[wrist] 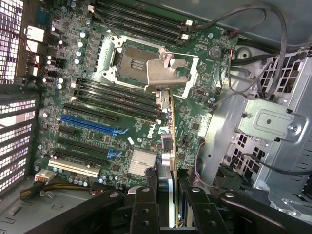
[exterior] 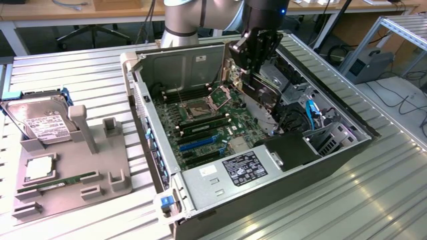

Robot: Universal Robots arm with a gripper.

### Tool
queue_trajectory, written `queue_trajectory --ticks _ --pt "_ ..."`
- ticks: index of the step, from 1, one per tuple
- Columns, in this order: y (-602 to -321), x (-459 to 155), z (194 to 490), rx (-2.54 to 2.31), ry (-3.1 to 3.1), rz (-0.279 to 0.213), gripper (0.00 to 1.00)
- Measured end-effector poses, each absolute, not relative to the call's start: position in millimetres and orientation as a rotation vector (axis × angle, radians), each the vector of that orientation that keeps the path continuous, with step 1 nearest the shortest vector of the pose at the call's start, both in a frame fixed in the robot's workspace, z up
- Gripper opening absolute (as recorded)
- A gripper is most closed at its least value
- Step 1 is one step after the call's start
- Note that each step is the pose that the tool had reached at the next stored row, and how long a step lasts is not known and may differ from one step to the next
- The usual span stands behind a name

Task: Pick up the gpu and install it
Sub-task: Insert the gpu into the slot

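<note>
1. One pincer (wrist: 170,210), mine, and it's clamped mostly closed on the gpu (exterior: 261,97). Two black fingers (wrist: 145,209), one on each face of the card, gripping near its upper edge.
2. One gpu. It hangs on edge inside the open PC case (exterior: 300,175), above the motherboard (exterior: 230,131), on the exterior view's right of the CPU socket (exterior: 200,106). It isn't seated in any slot, and I can't tell whether its lower edge touches the board.
3. From my wrist the gpu (wrist: 170,146) shows as one thin strip running out from between my fingers, across the motherboard (wrist: 195,122), towards the socket (wrist: 131,56).
4. One socket, with its metal load plate flipped up. There are two banks of black memory slots, one on each side of it.
5. Slots I can count for sure from the wrist: one long blue expansion slot (wrist: 90,124) and one pale one (wrist: 73,168) closer to the board's edge. There's also one silver finned heatsink (wrist: 144,161) just beside the card's edge.
6. One grey parts holder (exterior: 87,145) sits on the ribbed metal desk (exterior: 333,210), on the exterior view's left, well apart from the case.
7. It holds one hard drive (exterior: 40,122) with a white label, one square silver chip (exterior: 40,167) and one green RAM stick (exterior: 60,182).
</note>
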State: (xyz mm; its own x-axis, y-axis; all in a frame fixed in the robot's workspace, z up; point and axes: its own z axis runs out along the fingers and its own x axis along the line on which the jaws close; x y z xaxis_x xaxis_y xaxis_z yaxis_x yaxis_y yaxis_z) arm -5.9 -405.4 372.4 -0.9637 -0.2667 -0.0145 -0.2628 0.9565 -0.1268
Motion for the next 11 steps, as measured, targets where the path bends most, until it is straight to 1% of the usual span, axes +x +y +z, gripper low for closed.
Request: queue_trajectory --ticks 1,6,9,11 --pt "-405.4 -5.9 372.4 -0.416 3.076 -0.186 0.27" --pt "-406.0 -5.9 372.3 -0.412 3.07 -0.054 0.27" --pt "-406.1 -5.9 372.2 -0.411 3.067 -0.016 0.27" --pt "-406.0 -5.9 372.2 -0.411 3.067 -0.012 0.27"
